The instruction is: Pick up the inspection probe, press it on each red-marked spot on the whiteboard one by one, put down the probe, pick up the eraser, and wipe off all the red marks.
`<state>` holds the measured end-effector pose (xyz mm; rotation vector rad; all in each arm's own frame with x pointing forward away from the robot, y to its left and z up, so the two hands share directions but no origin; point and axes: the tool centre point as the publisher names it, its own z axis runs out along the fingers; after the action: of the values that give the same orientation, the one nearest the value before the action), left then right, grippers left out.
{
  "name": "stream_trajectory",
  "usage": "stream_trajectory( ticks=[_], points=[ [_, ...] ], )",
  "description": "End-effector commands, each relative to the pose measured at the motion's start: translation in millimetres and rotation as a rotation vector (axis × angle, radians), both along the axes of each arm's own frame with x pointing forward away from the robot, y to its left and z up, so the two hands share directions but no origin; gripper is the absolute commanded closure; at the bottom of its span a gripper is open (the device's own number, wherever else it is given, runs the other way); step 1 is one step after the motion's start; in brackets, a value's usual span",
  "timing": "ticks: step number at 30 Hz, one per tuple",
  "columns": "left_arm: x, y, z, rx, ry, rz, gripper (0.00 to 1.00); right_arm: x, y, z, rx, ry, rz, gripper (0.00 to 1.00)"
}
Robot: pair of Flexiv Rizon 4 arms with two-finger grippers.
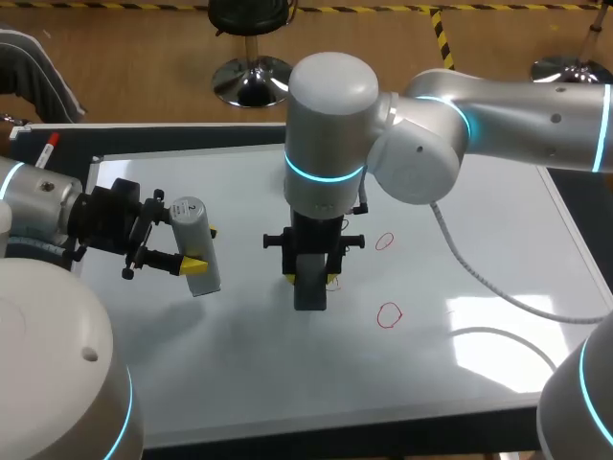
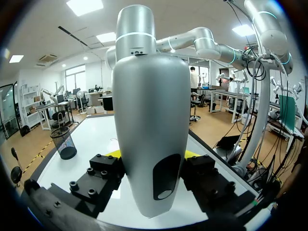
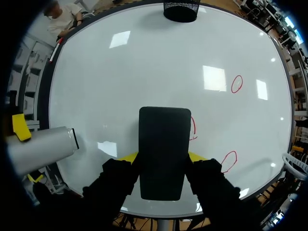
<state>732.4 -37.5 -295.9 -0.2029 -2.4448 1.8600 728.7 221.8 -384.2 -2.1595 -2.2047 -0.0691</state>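
Silver-grey inspection probe (image 1: 194,244) is clamped in the left end effector (image 1: 201,249), with one yellow-tipped finger on each side of it. It is held above the whiteboard (image 1: 239,192) toward the board's 9 o'clock edge. Near board centre, the right end effector (image 1: 309,280) points down and is clamped on the dark eraser (image 1: 309,290). Whether the eraser touches the board cannot be told. The probe lies at 9 o'clock from the eraser, apart from it. Three red marks show: one (image 1: 384,241) at 2 o'clock from the eraser, one (image 1: 389,314) at 4 o'clock, and a third (image 3: 193,129) just beside the eraser, partly hidden by it
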Motion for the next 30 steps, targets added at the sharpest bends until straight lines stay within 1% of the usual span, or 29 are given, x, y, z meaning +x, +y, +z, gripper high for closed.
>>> stream_trajectory(
  ticks=[1,13,18,23,26,30],
  points=[
    [-1.5,0,0.7,-0.001,-0.004,0.003,1.0,-0.5,-1,0,0.003,-0.003,0.0,1.0],
    [-1.5,0,0.7,-0.001,-0.004,0.003,1.0,-2.5,1,-12,0.024,-0.001,-0.006,1.0],
    [-1.5,0,0.7,-0.001,-0.004,0.003,1.0,-3.4,5,-22,0.034,0.009,0.002,1.0],
    [-1.5,0,0.7,-0.001,-0.004,0.003,1.0,-1.4,12,-35,0.021,0.035,0.018,1.0],
    [-1.5,0,0.7,-0.001,-0.004,0.003,1.0,-0.3,17,-40,0.01,0.047,0.028,1.0],
    [-1.5,0,0.7,-0.001,-0.004,0.003,1.0,-0.2,17,-44,0.003,0.051,0.028,1.0]
  ],
)
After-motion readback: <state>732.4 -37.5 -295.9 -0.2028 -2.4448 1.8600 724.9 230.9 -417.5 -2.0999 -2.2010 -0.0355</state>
